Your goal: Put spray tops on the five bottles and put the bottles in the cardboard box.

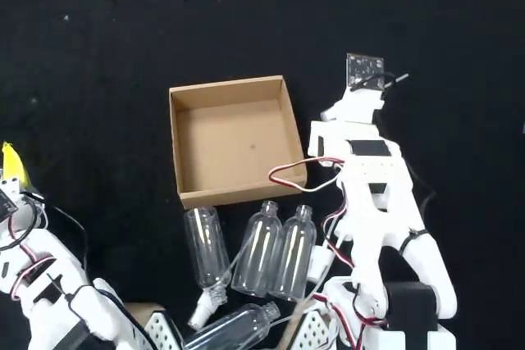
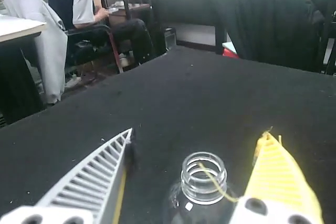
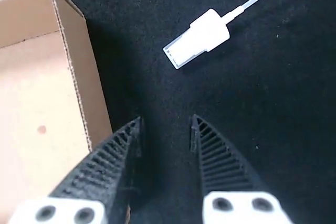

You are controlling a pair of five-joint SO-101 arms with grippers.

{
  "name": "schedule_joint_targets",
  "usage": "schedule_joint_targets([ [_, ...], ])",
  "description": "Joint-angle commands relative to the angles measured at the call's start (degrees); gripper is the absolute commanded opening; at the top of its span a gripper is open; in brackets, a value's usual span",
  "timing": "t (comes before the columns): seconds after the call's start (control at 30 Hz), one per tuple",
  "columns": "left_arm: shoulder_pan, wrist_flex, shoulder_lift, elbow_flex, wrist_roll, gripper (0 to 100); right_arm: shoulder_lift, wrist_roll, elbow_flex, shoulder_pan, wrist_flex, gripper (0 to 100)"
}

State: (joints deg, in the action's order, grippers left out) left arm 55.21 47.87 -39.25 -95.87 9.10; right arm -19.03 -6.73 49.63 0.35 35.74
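Cardboard box (image 1: 230, 84) empty; bottles (image 1: 283, 252) mostly uncapped. Right gripper (image 3: 166, 121) narrowly open near spray top (image 3: 197, 43); left gripper (image 2: 198, 135) at open bottle (image 2: 203, 179), not yet closed.

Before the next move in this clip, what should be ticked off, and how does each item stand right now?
1. Right gripper open with nothing between its fingers: ok.
2. Spray top lying free on the table ahead of the right gripper, tube attached: ok.
3. Bottle between the left gripper's open fingers, neck pointing outward: ok.
4. That bottle's neck open to take a top: ok.
5. Cardboard box open on top and empty, ready for bottles: ok.
6. Spray tops on all bottles: not ok, the bottle at the left gripper is bare.
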Motion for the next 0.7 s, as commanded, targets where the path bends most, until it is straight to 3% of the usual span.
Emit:
schedule_joint_targets([
  [0.0, -1.27, -0.44, 0.44, -0.66, 0.53, 34, -1.36, -0.35, -0.31, 1.41, -1.49, 12.7],
  [0.67, -1.63, 0.09, 12.92, 3.38, 0.62, 34, -1.36, -0.35, -0.31, 1.41, -1.49, 12.7],
])
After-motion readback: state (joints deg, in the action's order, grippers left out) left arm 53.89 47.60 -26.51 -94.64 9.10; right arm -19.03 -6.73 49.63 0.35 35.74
